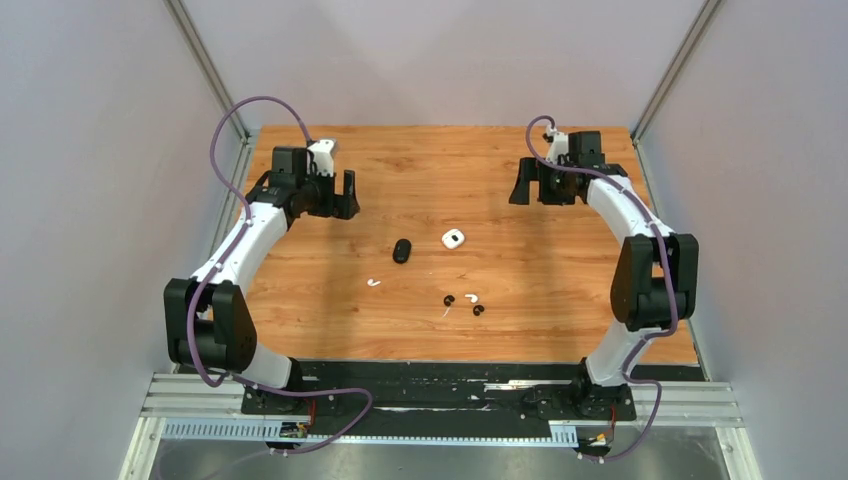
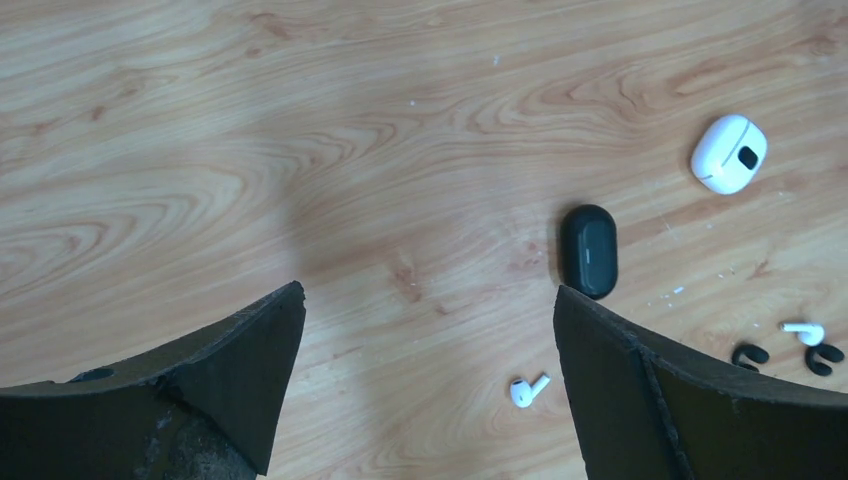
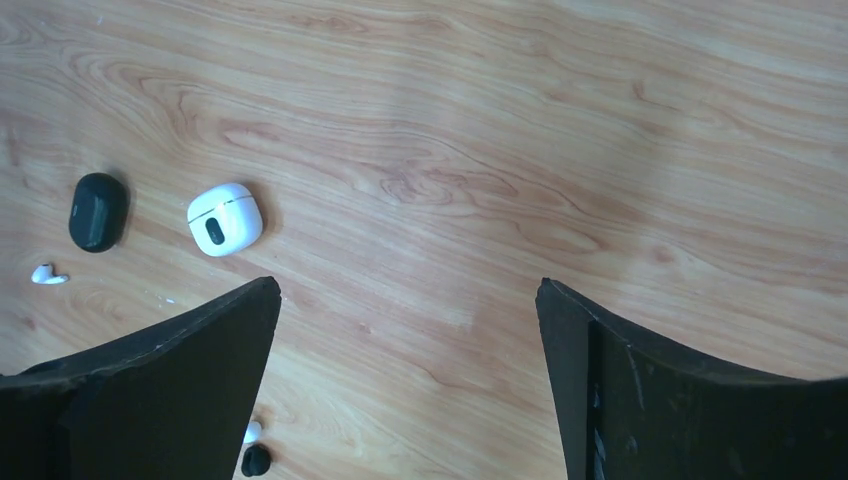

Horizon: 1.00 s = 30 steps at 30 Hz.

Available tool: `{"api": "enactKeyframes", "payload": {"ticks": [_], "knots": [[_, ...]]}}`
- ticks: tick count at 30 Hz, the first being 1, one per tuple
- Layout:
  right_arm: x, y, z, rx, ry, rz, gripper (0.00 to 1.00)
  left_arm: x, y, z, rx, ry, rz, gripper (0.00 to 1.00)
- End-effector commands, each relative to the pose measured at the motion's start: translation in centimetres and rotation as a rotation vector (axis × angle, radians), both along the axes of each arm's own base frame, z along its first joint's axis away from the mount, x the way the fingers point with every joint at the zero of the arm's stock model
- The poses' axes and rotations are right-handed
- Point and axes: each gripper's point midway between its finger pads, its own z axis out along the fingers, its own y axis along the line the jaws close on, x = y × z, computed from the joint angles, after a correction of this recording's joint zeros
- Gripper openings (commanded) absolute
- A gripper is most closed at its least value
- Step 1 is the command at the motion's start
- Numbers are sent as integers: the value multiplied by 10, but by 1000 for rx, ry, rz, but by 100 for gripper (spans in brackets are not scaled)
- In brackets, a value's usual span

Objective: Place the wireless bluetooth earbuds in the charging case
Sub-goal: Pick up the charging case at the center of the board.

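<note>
Hovering over the far part of the desk (image 1: 560, 260), the left hand (image 1: 338, 200) and right hand (image 1: 532, 190) are both spread wide and hold nothing. Between them lie the closed black case (image 1: 402, 250) and, near it, the closed white case (image 1: 453, 238). One white earbud (image 1: 374, 282) lies near the black case; the second white earbud (image 1: 470, 297) sits close beside two black earbuds (image 1: 449, 300), all outside the cases
</note>
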Motion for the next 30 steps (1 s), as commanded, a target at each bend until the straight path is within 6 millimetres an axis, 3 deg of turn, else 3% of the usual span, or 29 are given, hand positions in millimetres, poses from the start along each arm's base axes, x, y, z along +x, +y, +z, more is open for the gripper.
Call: {"api": "enactKeyframes", "payload": {"ticks": [1, 5, 11, 16, 23, 30], "knots": [[19, 33, 19, 110, -78, 198, 100, -9, -15, 16, -50, -47, -98, 100], [13, 71, 33, 268, -120, 508, 98, -10, -15, 16, -52, -54, -103, 100], [10, 108, 2, 258, -166, 782, 79, -8, -20, 21, -68, -61, -123, 100], [-3, 148, -26, 75, -363, 1138, 76, -21, -38, 31, -139, -52, -229, 100], [-27, 159, -63, -86, -488, 1493, 82, -35, -38, 25, -134, -43, -260, 100], [-34, 171, -84, -127, -480, 1584, 83, -33, -38, 31, -137, -56, -259, 100]]}}
